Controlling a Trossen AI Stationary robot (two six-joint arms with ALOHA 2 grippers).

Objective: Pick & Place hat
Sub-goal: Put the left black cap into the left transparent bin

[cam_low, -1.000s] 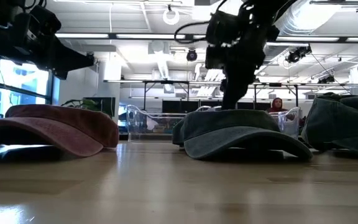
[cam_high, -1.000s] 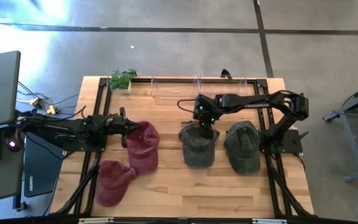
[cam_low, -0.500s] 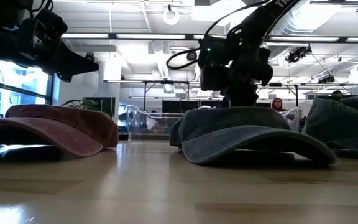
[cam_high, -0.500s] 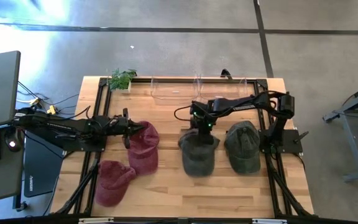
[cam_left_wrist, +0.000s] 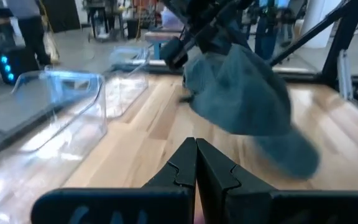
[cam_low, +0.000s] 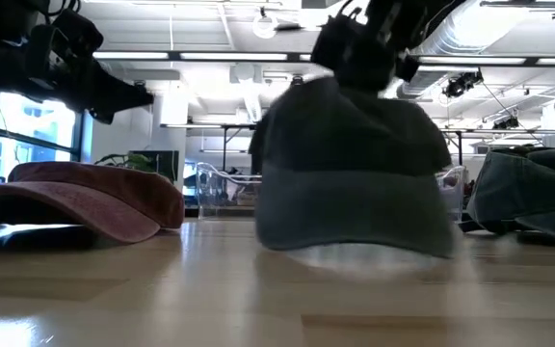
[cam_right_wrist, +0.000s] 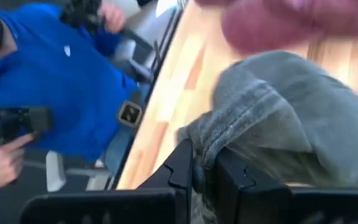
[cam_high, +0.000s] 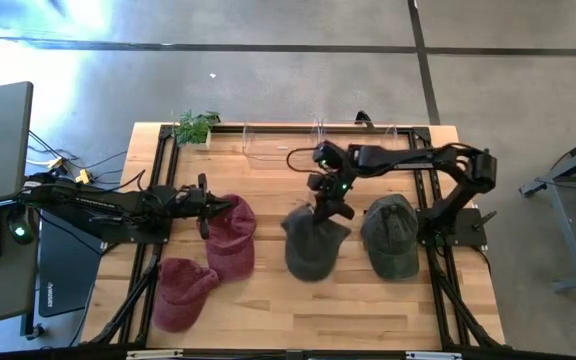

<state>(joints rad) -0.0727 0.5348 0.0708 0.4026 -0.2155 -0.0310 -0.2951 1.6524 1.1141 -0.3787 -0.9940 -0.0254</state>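
And it's up! The right end effector [cam_high: 330, 203] has clamped down on the crown of the grey hat [cam_high: 310, 243] and is hoisting it: a second ago that hat lay flat on the tabletop [cam_high: 268, 300], and now it hangs tilted, brim drooping toward the near edge and perhaps just brushing the wood. In the low view the grey hat [cam_low: 355, 173] swings large and close, dangling from the fingers above. The right wrist view confirms it: fingers [cam_right_wrist: 182, 163] nearly closed, a fold of grey cloth pinched between them. So the pick looks made; the carry and the placing are still to come. Over on the left, the left end effector [cam_high: 204, 205] waits by the red hat [cam_high: 230, 235], fingers pressed fully together on nothing.
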